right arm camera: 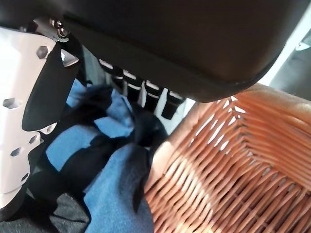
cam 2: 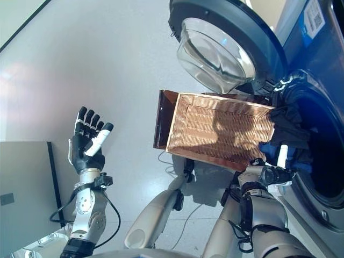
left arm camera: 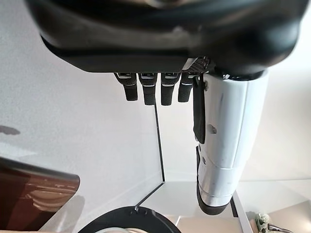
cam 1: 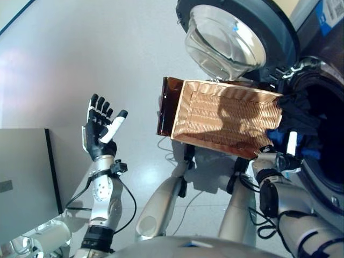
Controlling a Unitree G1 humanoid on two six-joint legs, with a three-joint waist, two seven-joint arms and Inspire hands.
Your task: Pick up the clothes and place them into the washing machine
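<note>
The right hand (cam 1: 291, 146) was seen at the mouth of the washing machine (cam 2: 317, 161), with its fingers and white thumb spread open around a bundle of blue and black clothes (right arm camera: 104, 160). The clothes were right at the edge of the washing machine's dark opening, touching the end of a woven basket (cam 1: 226, 118). The basket stood upright just beside the washing machine, with its open top turned toward the camera, and no clothes could be seen inside it. A dark brown stand (cam 1: 164, 106) was seen under the basket, sticking out at the end farthest from the washing machine. The round glass door (cam 2: 223, 45) of the washing machine was swung wide open above the basket. The left hand (cam 1: 100, 131) was held up in the air, well apart from the washing machine, with its fingers spread straight and nothing in it. A grey box (cam 1: 27, 174) was seen still farther from the washing machine, on the pale floor (cam 1: 80, 54).
</note>
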